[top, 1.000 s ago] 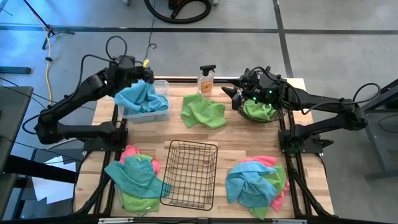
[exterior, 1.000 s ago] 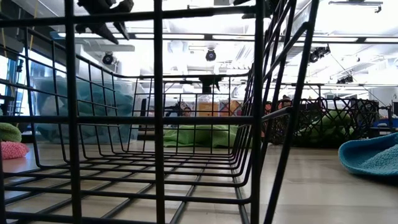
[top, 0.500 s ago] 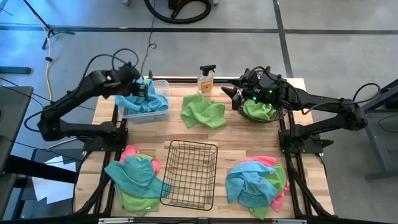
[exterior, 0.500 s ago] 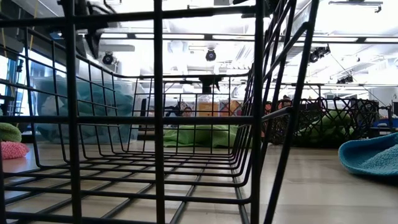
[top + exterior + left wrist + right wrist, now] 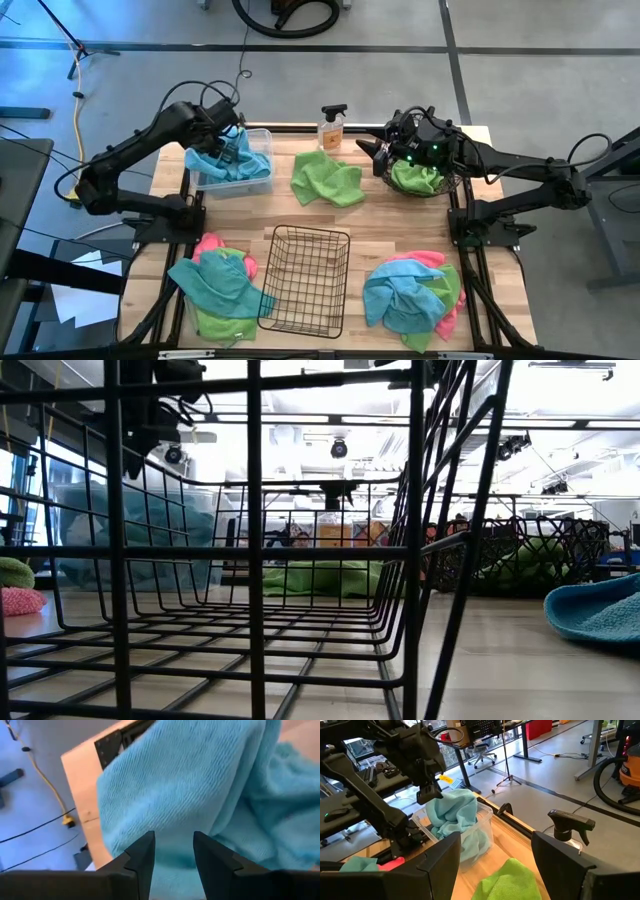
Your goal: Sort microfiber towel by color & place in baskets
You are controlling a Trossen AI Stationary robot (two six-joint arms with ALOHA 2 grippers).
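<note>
— Teal towel (image 5: 222, 160): where is it?
— Heaped in the clear bin (image 5: 252, 186) at the tabletop's far left; my left tool (image 5: 172, 854) hovers at it, fingers narrowly parted, gripping nothing.
— Your right tool (image 5: 381, 152)?
— Wide open by the round basket (image 5: 452, 183) (green cloth (image 5: 415, 178) inside).

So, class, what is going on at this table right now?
A two-armed robot is sorting coloured cloths into baskets. The left gripper is down over the clear bin, its fingers apart just above the teal towel lying in it. The right gripper waits open beside the round wire basket, which holds a green towel. Another green towel lies loose, two mixed piles remain, and the black grid basket is empty.
</note>
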